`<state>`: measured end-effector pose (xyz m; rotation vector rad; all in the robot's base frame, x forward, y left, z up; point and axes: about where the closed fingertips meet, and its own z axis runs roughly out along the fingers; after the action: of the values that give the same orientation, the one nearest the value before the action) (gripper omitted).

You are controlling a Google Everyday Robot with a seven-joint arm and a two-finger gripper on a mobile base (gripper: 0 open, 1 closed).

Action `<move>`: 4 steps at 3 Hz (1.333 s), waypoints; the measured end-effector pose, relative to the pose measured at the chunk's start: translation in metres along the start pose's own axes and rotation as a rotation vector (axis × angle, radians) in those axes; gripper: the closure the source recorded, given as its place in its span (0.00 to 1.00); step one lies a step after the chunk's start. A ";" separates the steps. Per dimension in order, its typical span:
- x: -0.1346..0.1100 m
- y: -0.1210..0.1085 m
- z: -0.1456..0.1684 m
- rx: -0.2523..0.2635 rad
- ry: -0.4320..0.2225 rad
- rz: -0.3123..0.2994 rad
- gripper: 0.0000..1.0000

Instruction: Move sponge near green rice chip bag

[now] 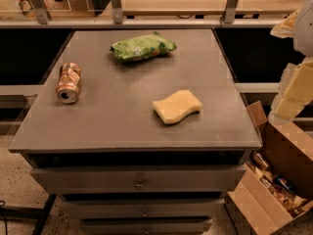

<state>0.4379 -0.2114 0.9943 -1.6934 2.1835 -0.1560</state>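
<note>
The pale yellow sponge [177, 106] with wavy edges lies flat on the grey tabletop [122, 116], right of centre and toward the front. The green rice chip bag [143, 47], crinkled and puffy, lies at the back centre of the table, well apart from the sponge. My gripper [292, 92], with cream blocky fingers, hangs at the right edge of the view, off the table's right side and above the floor, to the right of the sponge. It holds nothing that I can see.
A crushed copper-coloured can [68, 82] lies on its side at the table's left. An open cardboard box [274, 180] with cans stands on the floor at the right. Drawers [139, 182] sit under the tabletop. A metal railing [146, 21] runs behind the table.
</note>
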 end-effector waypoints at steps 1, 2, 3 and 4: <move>0.000 0.000 0.000 0.000 0.000 0.000 0.00; -0.010 0.005 0.017 -0.024 0.006 -0.031 0.00; -0.024 0.001 0.046 -0.061 -0.008 -0.067 0.00; -0.042 0.000 0.087 -0.108 0.003 -0.122 0.00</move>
<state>0.4770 -0.1592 0.9231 -1.8879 2.1259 -0.0741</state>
